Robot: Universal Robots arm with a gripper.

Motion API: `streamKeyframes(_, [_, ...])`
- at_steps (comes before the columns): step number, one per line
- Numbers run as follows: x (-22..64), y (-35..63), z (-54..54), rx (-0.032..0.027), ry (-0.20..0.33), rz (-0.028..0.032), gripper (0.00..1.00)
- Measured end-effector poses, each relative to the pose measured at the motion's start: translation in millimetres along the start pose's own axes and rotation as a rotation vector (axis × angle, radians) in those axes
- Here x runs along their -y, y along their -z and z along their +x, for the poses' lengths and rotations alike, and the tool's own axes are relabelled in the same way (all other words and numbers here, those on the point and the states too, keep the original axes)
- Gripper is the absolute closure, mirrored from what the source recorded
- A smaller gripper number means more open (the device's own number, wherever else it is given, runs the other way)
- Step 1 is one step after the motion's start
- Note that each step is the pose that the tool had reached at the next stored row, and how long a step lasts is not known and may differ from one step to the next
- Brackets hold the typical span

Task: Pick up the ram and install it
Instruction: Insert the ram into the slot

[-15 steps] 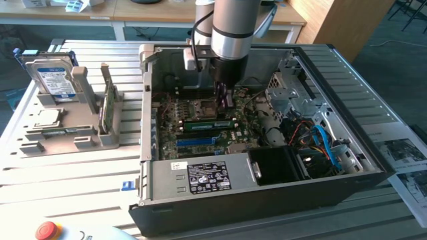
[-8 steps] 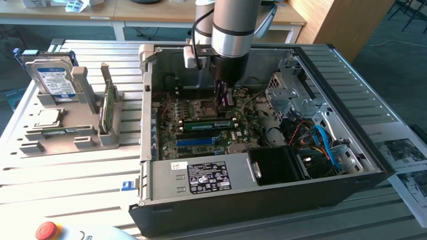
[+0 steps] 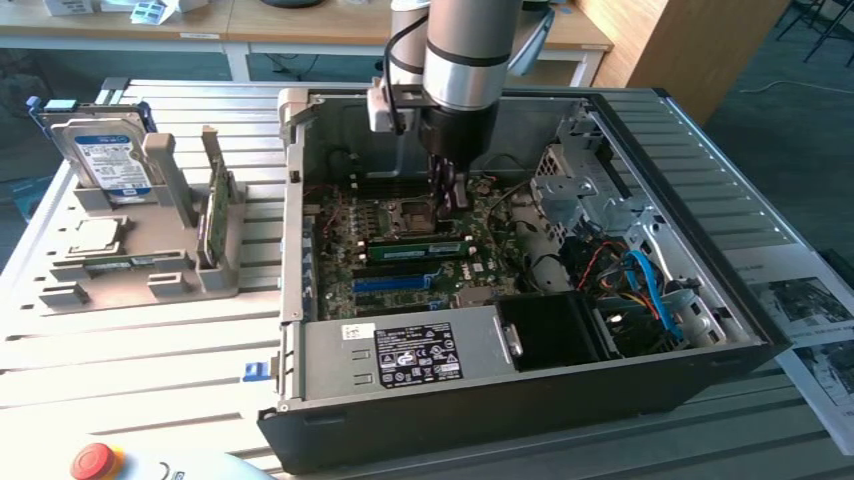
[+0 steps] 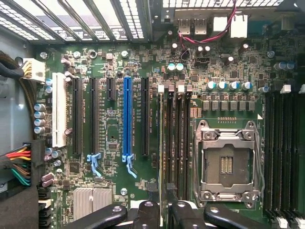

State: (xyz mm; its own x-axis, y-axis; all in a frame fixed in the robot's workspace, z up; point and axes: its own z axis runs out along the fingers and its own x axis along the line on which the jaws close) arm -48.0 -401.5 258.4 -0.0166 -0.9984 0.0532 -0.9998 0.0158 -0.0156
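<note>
The long, narrow green circuit-board ram [image 3: 416, 248] is standing edge-up on the green motherboard [image 4: 138, 62], just beneath the hovering black gripper [image 3: 451, 203], whose grip state cannot be told.

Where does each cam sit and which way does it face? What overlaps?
Exterior view: off the arm, above the open PC case, angled down into it; the arm and claw show, low inside near the CPU socket.
Wrist view: on the wrist, facing straight onto the motherboard; dark parts of the claw show.
Shared: the CPU socket, the blue slot and the claw.
</note>
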Motion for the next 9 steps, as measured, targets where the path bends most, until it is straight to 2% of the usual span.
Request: streamKeyframes(9, [0.1, 7.1, 0.4, -0.0003, 0.0, -0.0007, 0.81])
